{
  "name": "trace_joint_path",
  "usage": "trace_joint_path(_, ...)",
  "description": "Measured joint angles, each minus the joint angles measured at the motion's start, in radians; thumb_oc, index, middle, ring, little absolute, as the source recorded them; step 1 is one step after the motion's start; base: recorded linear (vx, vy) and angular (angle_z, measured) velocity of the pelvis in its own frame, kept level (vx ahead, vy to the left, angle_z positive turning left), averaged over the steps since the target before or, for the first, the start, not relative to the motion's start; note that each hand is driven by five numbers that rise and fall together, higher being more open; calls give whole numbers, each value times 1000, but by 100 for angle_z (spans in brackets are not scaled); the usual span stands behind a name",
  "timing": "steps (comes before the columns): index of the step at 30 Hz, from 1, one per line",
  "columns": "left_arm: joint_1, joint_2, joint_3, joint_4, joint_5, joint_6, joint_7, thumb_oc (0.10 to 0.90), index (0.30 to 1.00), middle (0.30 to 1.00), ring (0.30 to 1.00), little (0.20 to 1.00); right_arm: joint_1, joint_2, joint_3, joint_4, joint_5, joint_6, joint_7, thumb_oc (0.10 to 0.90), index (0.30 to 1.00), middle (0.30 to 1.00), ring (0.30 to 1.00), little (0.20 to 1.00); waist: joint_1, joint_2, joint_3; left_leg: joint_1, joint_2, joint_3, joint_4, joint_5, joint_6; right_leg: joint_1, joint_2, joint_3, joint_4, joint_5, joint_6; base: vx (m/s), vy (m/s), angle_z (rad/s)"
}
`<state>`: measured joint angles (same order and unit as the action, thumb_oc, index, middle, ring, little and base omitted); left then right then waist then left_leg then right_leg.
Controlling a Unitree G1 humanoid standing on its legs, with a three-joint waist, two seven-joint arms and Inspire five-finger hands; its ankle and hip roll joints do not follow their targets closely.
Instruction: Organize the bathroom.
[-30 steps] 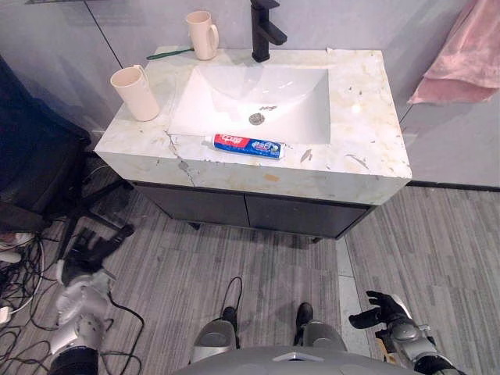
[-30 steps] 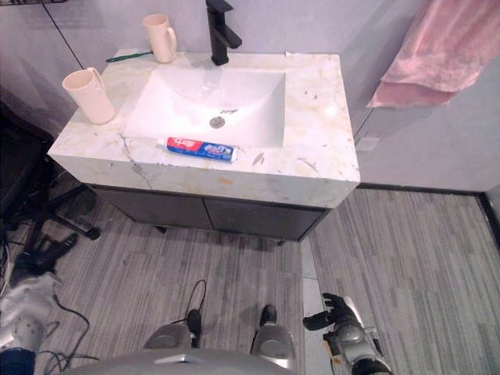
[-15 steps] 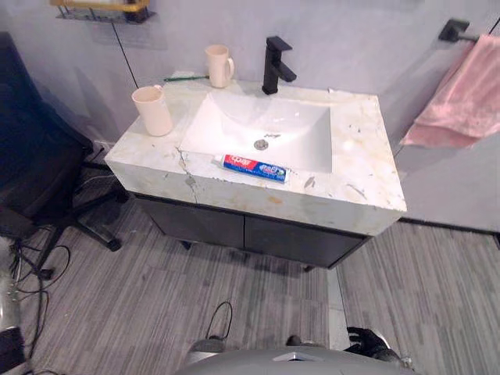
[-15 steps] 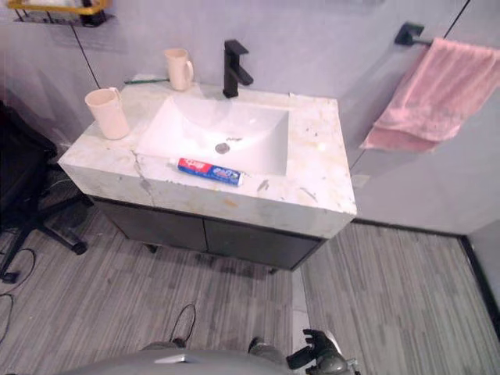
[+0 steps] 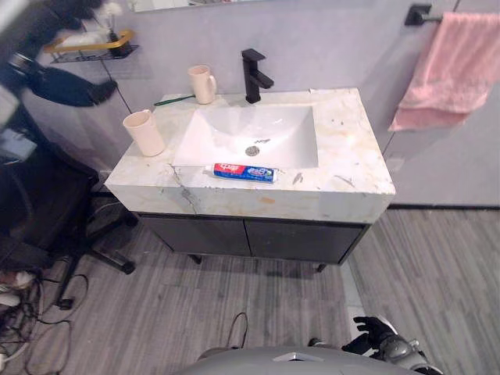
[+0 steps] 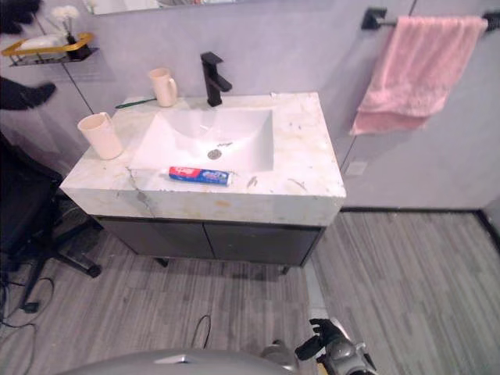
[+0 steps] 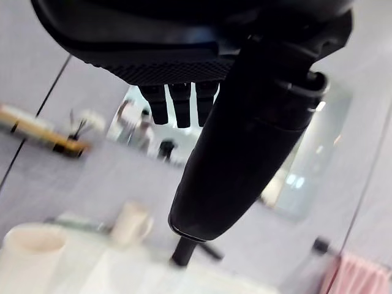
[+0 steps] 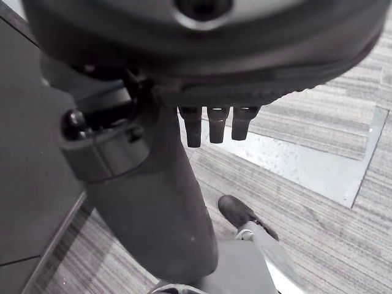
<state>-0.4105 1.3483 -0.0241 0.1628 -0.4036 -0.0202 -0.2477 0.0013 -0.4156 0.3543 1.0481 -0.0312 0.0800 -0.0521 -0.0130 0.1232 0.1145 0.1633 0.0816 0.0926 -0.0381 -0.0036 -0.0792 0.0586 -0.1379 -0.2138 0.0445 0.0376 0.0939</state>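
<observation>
Two cream cups (image 5: 145, 132) (image 5: 202, 83) stand on the marble counter (image 5: 355, 160), one at its left edge and one at the back beside the black tap (image 5: 254, 75), and between them, by the back wall, lies one green toothbrush (image 5: 173, 99), too thin for me to make out its head. One tube of toothpaste (image 5: 244, 173) lies flat on the counter's front strip, just before the white basin (image 5: 250, 133). My left hand (image 7: 239, 159) is raised; its own wrist view shows its fingers (image 7: 178, 104) hanging straight and its thumb out, holding nothing, with the cups and tap blurred past them. In the head views a dark blurred shape (image 5: 74, 86) at the upper left may be that hand, but I cannot say so for sure. My right hand (image 6: 326, 341) is cut off by the lower edge in the head views, low over the grey plank floor (image 6: 406, 273); its wrist view shows straight fingers (image 8: 212, 122) and nothing held. One pink towel (image 6: 418, 66) hangs on a black rail (image 6: 375, 17) to the right. One wall shelf (image 6: 47, 48) at the upper left carries small things I cannot identify. One dark chair (image 5: 47, 211) stands left of the cabinet (image 5: 250, 238).
</observation>
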Motion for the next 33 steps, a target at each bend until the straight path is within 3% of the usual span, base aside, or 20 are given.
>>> trace_joint_path(2,-138,-1,-209,148,6,-7,-102,800,900,900,900,900,-17,-20,33,-4,-1,6,7,800,900,900,900,900,-25,19,3,2,1,8,0,3,-4,-1,1,1,-1,2,-2,-29,48,-7)
trace_joint_path(4,-295,-3,-435,244,16,-16,-208,800,900,900,900,900,-26,-22,47,-3,0,18,9,800,900,900,900,900,-37,20,13,0,2,11,-1,5,-8,-5,2,2,0,2,-3,-29,53,-2)
trace_joint_path(7,-332,-4,-503,273,20,-39,-268,800,900,900,900,900,-28,-20,51,-3,0,21,10,800,900,900,900,900,-45,18,18,2,-1,17,-4,5,-8,-8,0,8,-1,2,-3,-22,39,-4)
trace_joint_path(9,-434,-4,-610,304,24,-43,-319,800,900,900,900,900,-38,-18,52,-3,0,24,10,800,900,900,900,900,-44,11,38,3,-4,21,-4,5,-8,-9,-2,13,0,2,-3,-38,58,-5)
trace_joint_path(21,-502,-5,-679,297,22,-21,-470,800,900,900,900,900,-64,-19,48,11,-2,40,5,800,900,900,900,900,-63,29,64,2,-4,36,-4,4,-9,-17,-1,26,1,3,-2,1,16,-3)
trace_joint_path(33,-501,-42,-678,159,-32,113,-468,800,900,900,900,900,-55,-32,28,18,-5,37,4,800,900,900,900,900,-77,65,82,-1,-6,48,-4,4,-9,-28,-2,41,5,4,0,8,17,-3)
